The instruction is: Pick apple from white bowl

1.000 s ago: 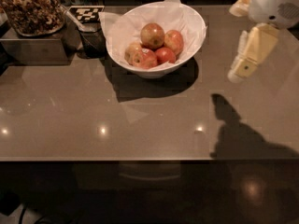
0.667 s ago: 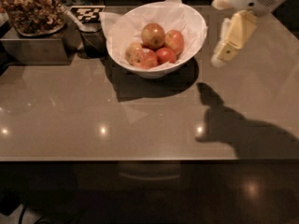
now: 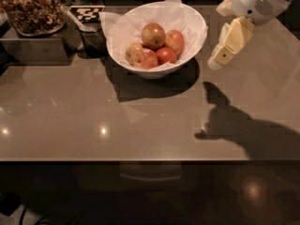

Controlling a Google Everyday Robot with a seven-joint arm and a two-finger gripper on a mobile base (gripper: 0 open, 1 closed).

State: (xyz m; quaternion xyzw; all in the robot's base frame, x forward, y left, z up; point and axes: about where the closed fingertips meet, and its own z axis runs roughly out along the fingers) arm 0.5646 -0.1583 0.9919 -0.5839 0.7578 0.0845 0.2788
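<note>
The white bowl (image 3: pixel 199 20) lined with crumpled white paper stands at the back middle of the table. The apple (image 3: pixel 153 35), the largest one, dull yellow-green with a reddish blush, lies on top of several smaller, redder apples (image 3: pixel 165 55) in the bowl. My gripper (image 3: pixel 226 48), cream-coloured under a white wrist, hangs above the table just right of the bowl's rim, pointing down and to the left. It is apart from the bowl and holds nothing that I can see.
A clear jar of brown nuts (image 3: pixel 30 8) sits on a grey box (image 3: pixel 33 50) at the back left. A checkered tag (image 3: pixel 86 13) and a dark cup (image 3: pixel 93 41) stand between it and the bowl. The table's front edge (image 3: pixel 140 161) runs across below.
My gripper has moved left from the right edge of the view to a spot close beside the bowl. The bowl and apples have not moved.
</note>
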